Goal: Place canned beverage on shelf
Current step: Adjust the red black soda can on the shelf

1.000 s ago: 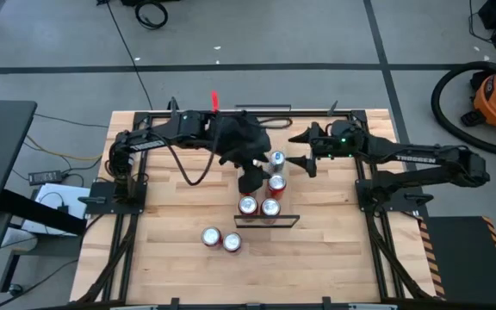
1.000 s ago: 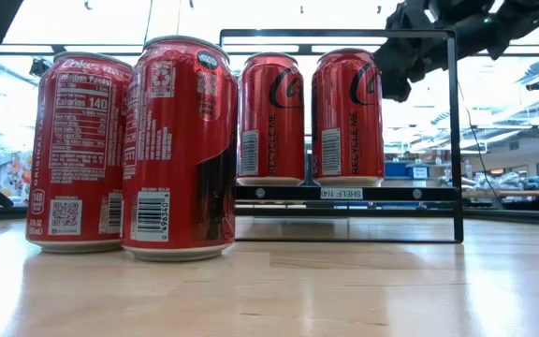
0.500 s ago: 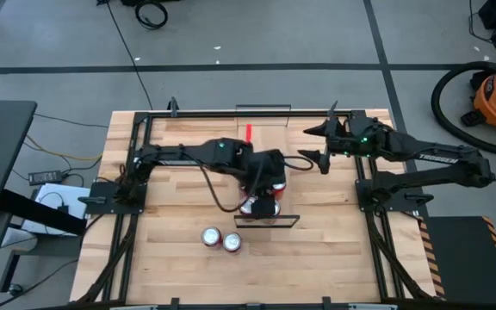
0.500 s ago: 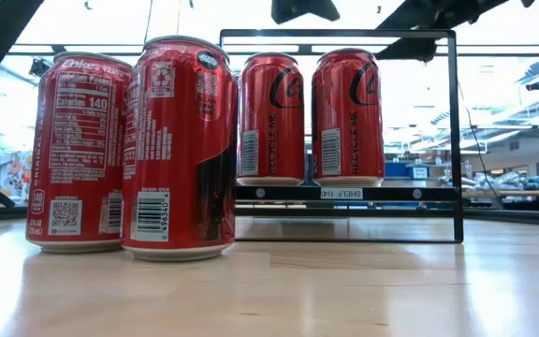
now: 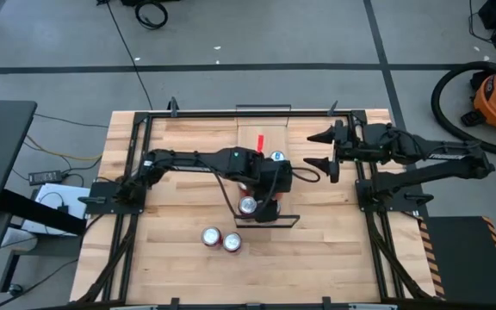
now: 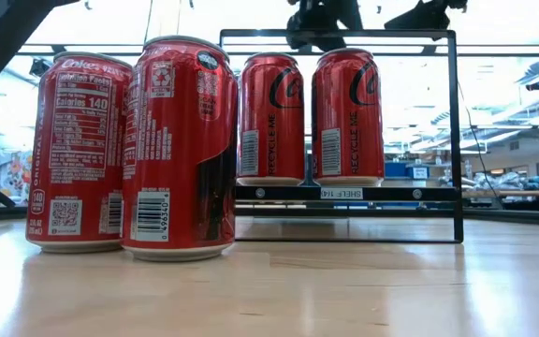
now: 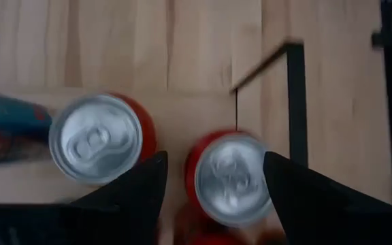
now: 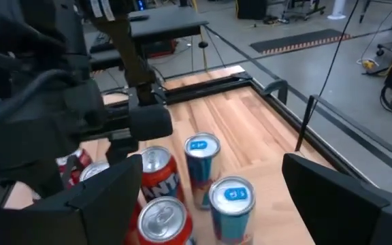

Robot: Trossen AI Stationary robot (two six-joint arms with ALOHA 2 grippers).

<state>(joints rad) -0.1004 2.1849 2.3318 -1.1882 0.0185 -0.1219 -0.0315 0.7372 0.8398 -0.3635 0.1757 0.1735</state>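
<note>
Your left tool (image 7: 213, 180) has swung in from the back and now hangs wide and empty over two red cans (image 6: 312, 117) already on the shelf (image 6: 344, 192). Your right tool (image 5: 327, 148) has pulled back, wide. Two cans (image 5: 220, 238) wait on the worktop (image 5: 170, 250).

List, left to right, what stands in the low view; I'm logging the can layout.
Red can with nutrition label → red can with barcode → two red cola cans on the light-wood shelf → black wire rail.
</note>
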